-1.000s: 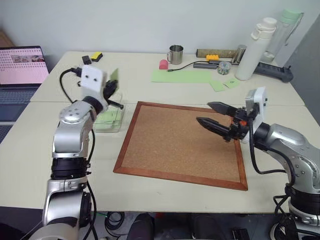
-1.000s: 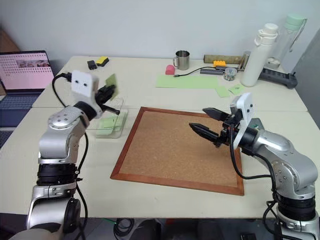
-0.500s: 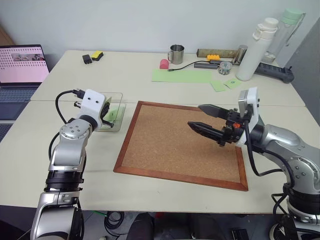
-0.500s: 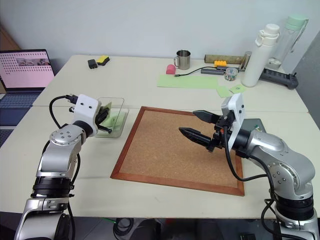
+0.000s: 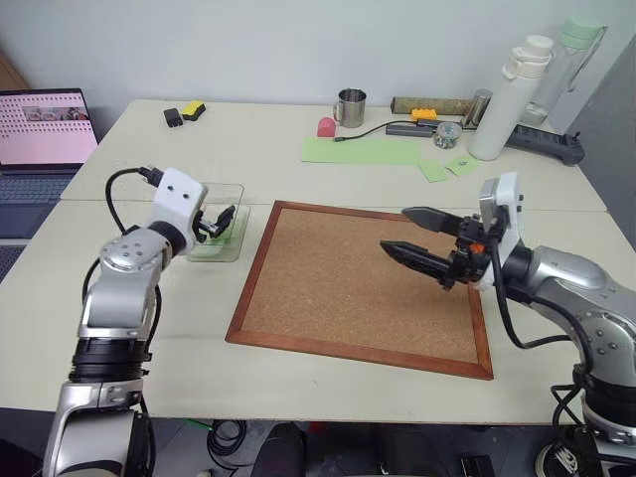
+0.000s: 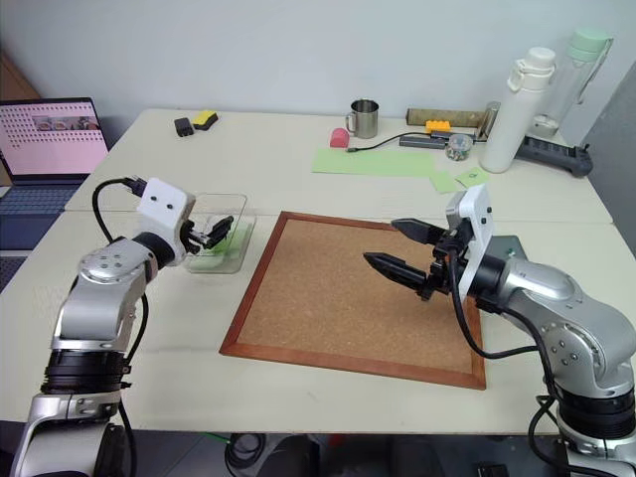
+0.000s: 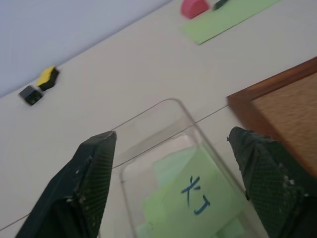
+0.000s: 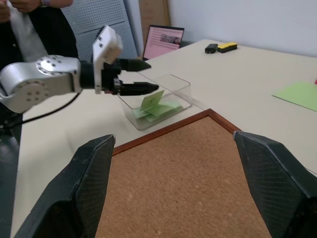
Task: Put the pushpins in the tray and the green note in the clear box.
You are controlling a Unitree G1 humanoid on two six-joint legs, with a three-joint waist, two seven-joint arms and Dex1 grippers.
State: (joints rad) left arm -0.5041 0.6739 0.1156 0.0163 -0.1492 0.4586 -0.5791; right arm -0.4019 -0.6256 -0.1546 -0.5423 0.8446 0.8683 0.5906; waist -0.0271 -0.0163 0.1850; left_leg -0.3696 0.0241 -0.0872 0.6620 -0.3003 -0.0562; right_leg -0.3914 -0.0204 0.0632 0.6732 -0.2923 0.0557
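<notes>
In the left eye view, the left gripper (image 5: 221,220) hangs over the shallow transparent plastic box (image 5: 237,247) at nine o'clock of the wood-framed corkboard (image 5: 358,283), jaws apart, holding nothing. The right gripper (image 5: 409,232) hovers over the board's three o'clock side, jaws wide and empty. In the left wrist view, the small light green square note (image 7: 195,196) with its dark mark lies inside the box. In the right wrist view it leans tilted, so the left jaws could snag and drag it out.
</notes>
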